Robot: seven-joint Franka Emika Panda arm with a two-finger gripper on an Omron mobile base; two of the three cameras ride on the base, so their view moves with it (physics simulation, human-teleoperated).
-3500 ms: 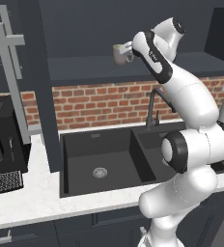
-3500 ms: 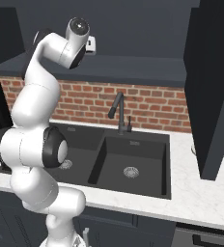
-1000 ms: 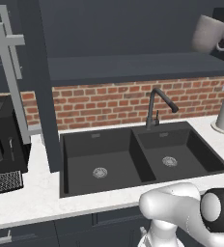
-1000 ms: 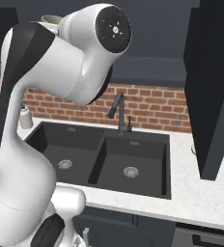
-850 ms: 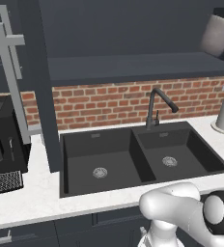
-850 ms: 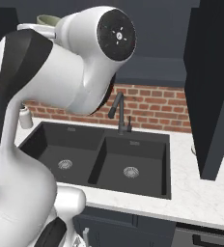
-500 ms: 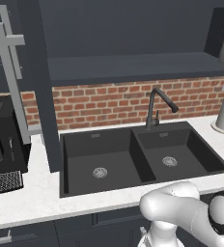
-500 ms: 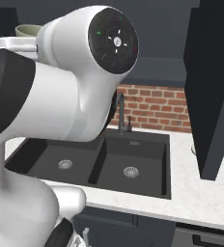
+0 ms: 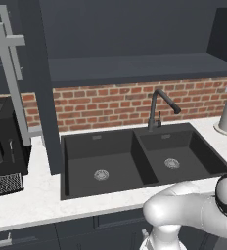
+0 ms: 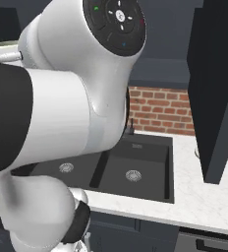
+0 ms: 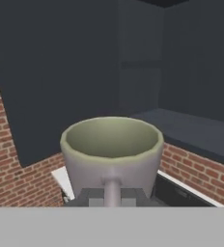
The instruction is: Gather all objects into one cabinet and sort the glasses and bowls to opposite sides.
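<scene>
While my gripper (image 11: 112, 195) pinches the loop handle of the mug (image 11: 112, 149), the round, smooth, pale grey-beige cup sits upright at the centre of the hand view, its greenish hollow open toward twelve o'clock. At nine o'clock runs rough red brick (image 11: 7, 173); at three o'clock, the flat matte slate shelf (image 11: 201, 132) of the cabinet. From the left base view, the black double sink (image 9: 135, 158) lies below that shelf.

Faucet (image 9: 159, 107) behind sink (image 9: 140, 156); brick wall (image 9: 110, 102) behind faucet; shelf (image 9: 135, 66) above.
</scene>
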